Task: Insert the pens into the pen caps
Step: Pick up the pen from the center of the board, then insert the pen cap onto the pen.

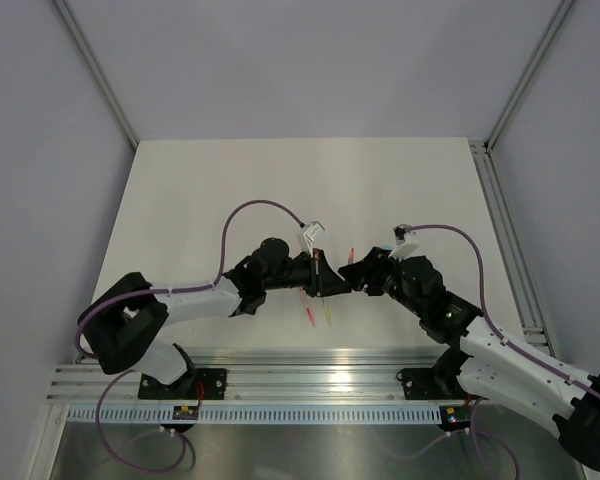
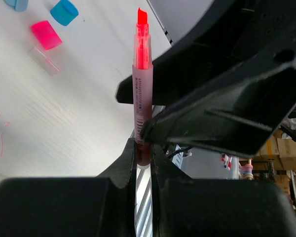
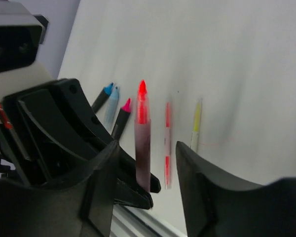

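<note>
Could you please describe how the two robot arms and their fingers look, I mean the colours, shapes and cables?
The left arm and the right arm have white links with bulky black joints and black bases. A purple cable loops along each arm. Each wrist carries a small white camera housing. The fingers are matte black, broad and angular.

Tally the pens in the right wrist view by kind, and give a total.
Black markers: 2
Pale-blue pen: 1
Thin sticks, red and yellow: 2
Red-pink pen held in the left tool: 1
Total: 6
</note>
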